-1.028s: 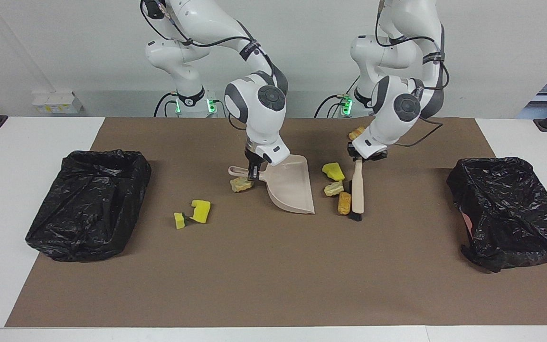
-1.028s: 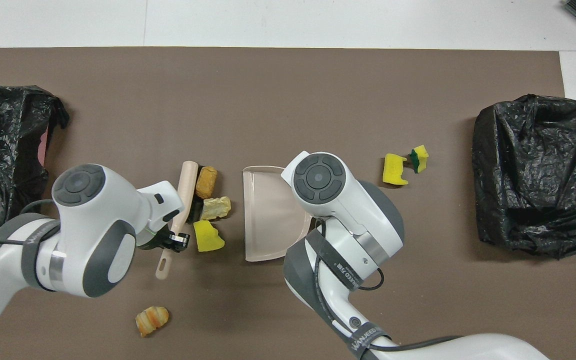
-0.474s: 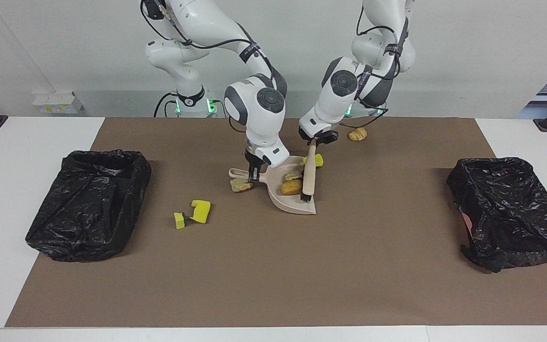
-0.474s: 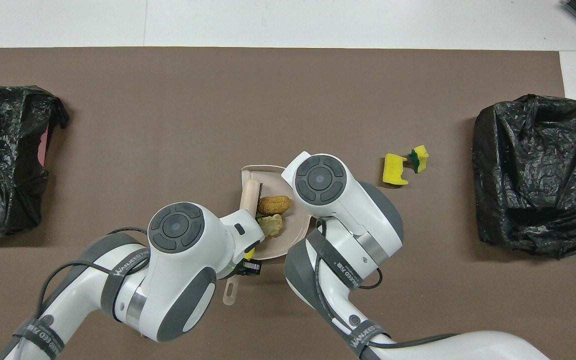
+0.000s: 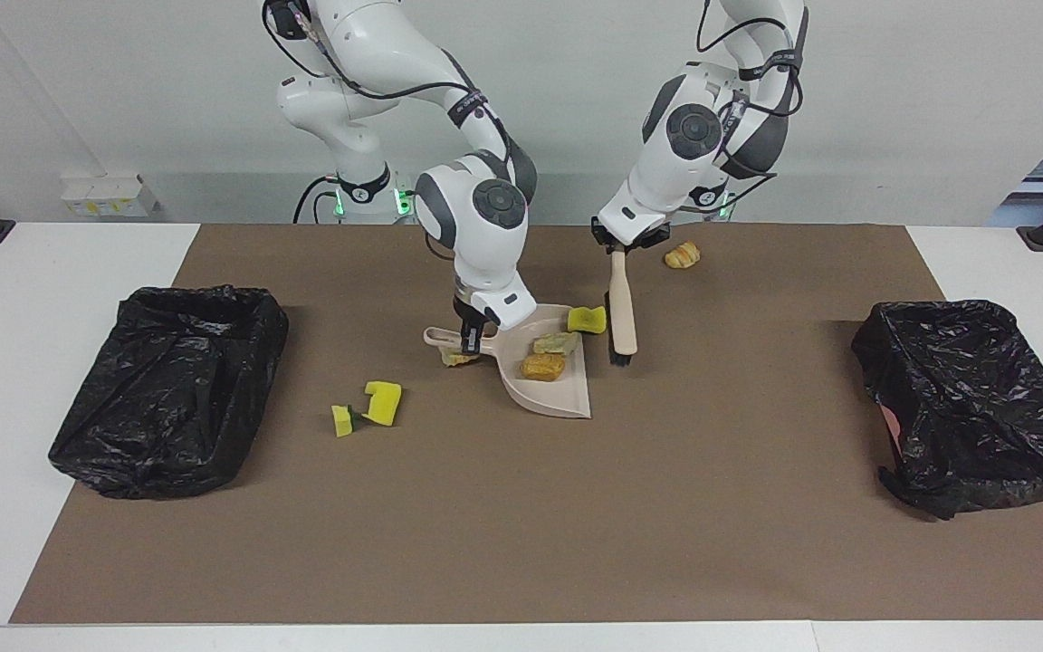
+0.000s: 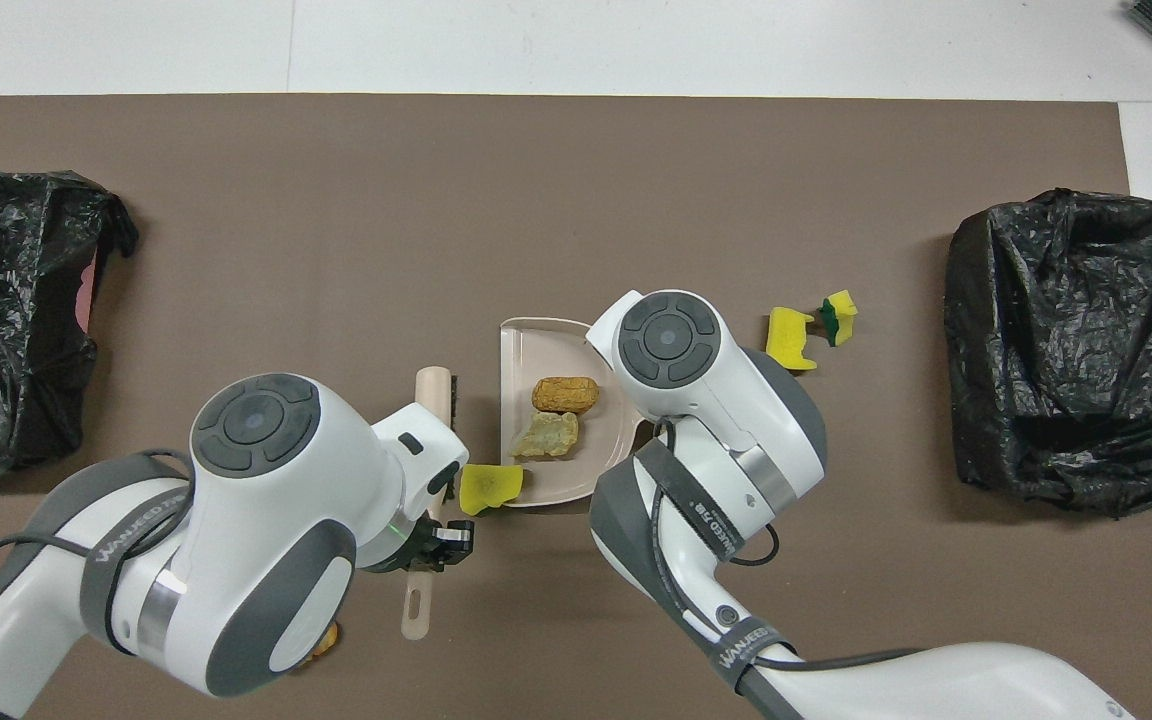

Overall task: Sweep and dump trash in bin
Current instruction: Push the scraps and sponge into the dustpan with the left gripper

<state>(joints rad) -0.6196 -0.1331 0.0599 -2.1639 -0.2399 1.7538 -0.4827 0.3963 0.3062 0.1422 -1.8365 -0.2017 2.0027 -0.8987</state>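
The facing view shows a tan lump [image 5: 458,359] under the dustpan handle and a croissant-like scrap [image 5: 682,255] near the mat's robot-side edge; overhead, the arms hide the first and most of the second. The right gripper [image 5: 473,337] clamps the dustpan [image 5: 547,391], mouth toward the left arm's end. The left gripper [image 5: 630,243] pinches the brush [image 5: 621,303], long axis running away from the robots. Two lumps [image 6: 554,412] lie in the pan, a yellow chunk [image 6: 489,487] at its lip; two yellow pieces [image 5: 369,406] lie mid-mat toward the right arm's bin [image 5: 168,385].
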